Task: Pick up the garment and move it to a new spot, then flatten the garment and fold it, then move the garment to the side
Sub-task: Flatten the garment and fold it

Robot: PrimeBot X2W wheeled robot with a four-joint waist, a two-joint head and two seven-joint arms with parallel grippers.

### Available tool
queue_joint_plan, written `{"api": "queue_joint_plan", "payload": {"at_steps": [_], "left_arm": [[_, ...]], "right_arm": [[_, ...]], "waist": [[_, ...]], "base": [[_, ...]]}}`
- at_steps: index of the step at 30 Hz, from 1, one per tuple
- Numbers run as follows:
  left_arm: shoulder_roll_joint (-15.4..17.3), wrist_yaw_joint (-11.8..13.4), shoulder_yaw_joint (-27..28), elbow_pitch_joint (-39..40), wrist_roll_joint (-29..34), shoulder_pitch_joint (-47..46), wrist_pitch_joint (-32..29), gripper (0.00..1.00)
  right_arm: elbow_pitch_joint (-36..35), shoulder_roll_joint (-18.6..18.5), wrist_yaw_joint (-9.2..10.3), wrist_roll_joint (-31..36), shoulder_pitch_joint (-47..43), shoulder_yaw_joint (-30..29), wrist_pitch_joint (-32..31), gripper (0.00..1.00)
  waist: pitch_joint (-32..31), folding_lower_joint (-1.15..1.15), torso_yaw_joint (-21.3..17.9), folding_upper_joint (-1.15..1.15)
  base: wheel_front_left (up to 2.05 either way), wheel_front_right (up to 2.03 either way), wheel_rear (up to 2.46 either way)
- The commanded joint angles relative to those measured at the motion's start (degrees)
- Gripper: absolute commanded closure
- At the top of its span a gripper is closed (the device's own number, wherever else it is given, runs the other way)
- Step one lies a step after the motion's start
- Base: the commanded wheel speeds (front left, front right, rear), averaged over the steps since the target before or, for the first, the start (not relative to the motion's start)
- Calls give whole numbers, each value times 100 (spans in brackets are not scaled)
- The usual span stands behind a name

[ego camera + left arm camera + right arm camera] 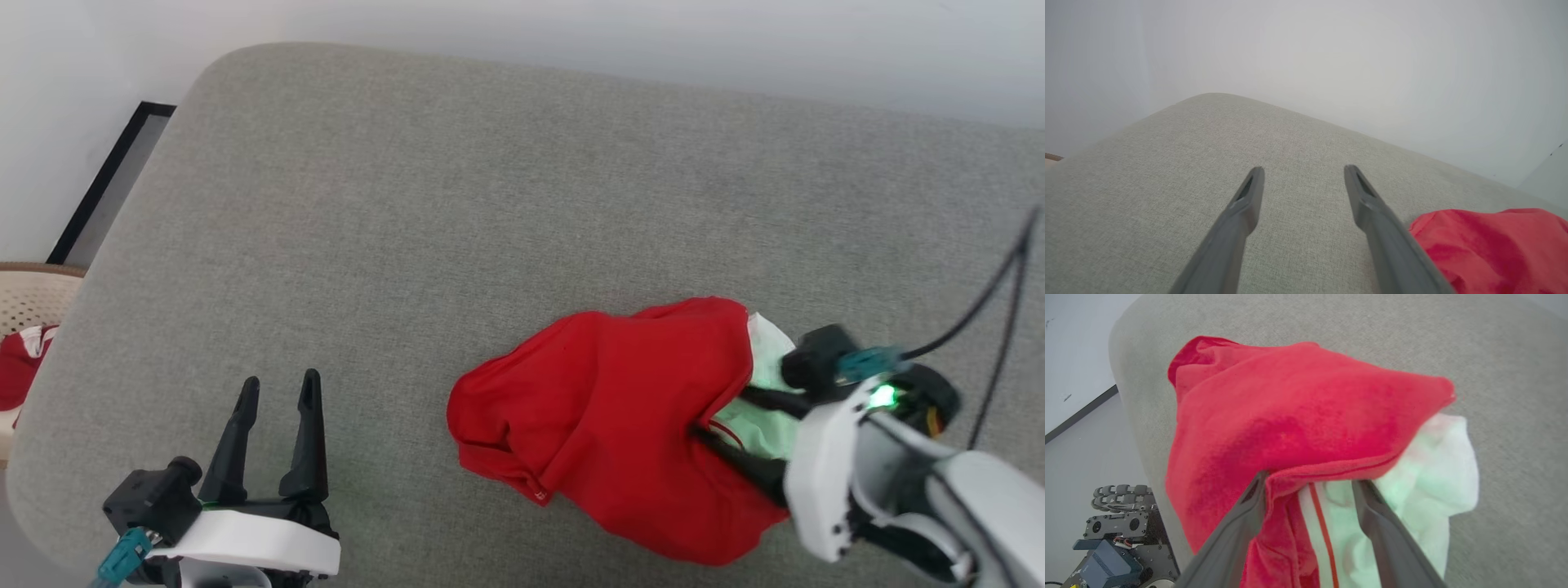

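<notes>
The garment [604, 408] lies bunched on the grey cushion [408, 204], red on top with a white sleeve sticking out at its right end. My right gripper [722, 412] reaches into that end from the right. In the right wrist view the right gripper [1308, 479] is open, its fingertips tucked under the red hem of the garment [1298, 408], with white striped fabric lying between the fingers. My left gripper [280, 380] stands open at the lower left, well apart from the cloth. In the left wrist view the left gripper [1303, 169] holds nothing, and the garment [1490, 245] shows at lower right.
A woven basket [28, 298] with another red cloth [12, 367] stands off the cushion's left edge. A dark baseboard runs along the foot of the wall. My wheeled base [1118, 522] sits on the floor below the cushion's near edge. A black cable [996, 286] trails from the right arm.
</notes>
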State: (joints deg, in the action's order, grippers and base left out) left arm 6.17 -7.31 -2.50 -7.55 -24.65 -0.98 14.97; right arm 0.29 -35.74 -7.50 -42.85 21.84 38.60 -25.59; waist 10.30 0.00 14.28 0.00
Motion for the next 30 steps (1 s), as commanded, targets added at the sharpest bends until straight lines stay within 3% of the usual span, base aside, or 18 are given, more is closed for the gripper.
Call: {"api": "queue_joint_plan", "payload": {"at_steps": [1,8,13,25,26,27,30], "left_arm": [[34,-17,16,4,-13,-23,31,0],[54,-17,-26,5,-26,-28,31,0],[42,-17,-104,-18,-45,-107,31,0],[53,-17,-223,-60,-51,-263,31,0],[54,-17,-214,-68,-43,-269,31,0],[41,-17,-196,-56,-68,-282,31,0],[44,-17,-152,-56,-32,-275,31,0]], "right_arm": [[-26,-39,2,47,-77,-107,-13,0],[38,-129,2,205,-595,-1119,-268,0],[344,-12,2,313,-813,-1417,-473,0],[1645,383,2,339,-476,-711,-556,0],[1731,415,2,290,-431,-611,-563,35],[1783,434,2,239,-369,-503,-542,100],[1869,340,0,110,-171,-305,-442,100]], "waist": [[-14,0,-21,0],[-21,0,-70,0],[43,0,-27,0],[257,0,221,0],[264,0,226,0],[268,0,226,0],[267,0,196,0]], "base": [[0,0,0],[0,0,0],[0,0,0],[0,0,0],[0,0,0],[0,0,0],[0,0,0]]}}
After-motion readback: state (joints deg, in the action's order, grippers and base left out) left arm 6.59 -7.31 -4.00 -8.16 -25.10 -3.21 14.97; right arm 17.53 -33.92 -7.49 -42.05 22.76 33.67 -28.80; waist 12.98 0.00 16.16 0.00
